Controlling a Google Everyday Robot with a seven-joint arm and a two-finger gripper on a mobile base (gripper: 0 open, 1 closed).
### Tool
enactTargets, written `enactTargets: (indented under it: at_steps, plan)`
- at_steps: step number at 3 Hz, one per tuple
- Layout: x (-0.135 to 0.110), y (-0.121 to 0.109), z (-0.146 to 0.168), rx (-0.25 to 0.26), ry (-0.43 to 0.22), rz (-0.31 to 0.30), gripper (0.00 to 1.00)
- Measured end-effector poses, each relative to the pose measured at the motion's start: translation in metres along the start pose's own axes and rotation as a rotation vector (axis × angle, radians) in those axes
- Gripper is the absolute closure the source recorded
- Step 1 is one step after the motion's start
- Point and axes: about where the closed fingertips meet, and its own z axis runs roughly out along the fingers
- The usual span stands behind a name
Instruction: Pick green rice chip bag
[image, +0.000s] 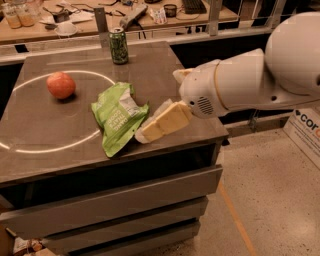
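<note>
on the table (50, 132), green rice chip bag (116, 117) right at the jaws, their gap unclear

One green bag (117, 117), one apple (61, 85), one can (118, 45); jaws beside the bag.

A red apple (61, 85) and a green can (118, 45) stand on the table (40, 120).

Dark tabletop (150, 65) w/ a white ring (55, 149) painted on it, center-left, and drawers (115, 200) below. Speckled floor (270, 200) lower right w/ an orange line (235, 215). Cluttered wood desk (100, 26) across the top, box (306, 131) w/ lettering at right edge. Warm, dim light. My gripper (145, 134) sits mid-frame, over the table's right side.
</note>
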Motion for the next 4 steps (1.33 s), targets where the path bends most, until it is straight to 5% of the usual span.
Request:
enactTargets:
  at_steps: [2,4]
  plan:
    - [0.009,-0.005,0.088,-0.048,-0.014,0.047,0.0]
    - [0.021,-0.011,0.131,-0.07,-0.033,0.073,0.4]
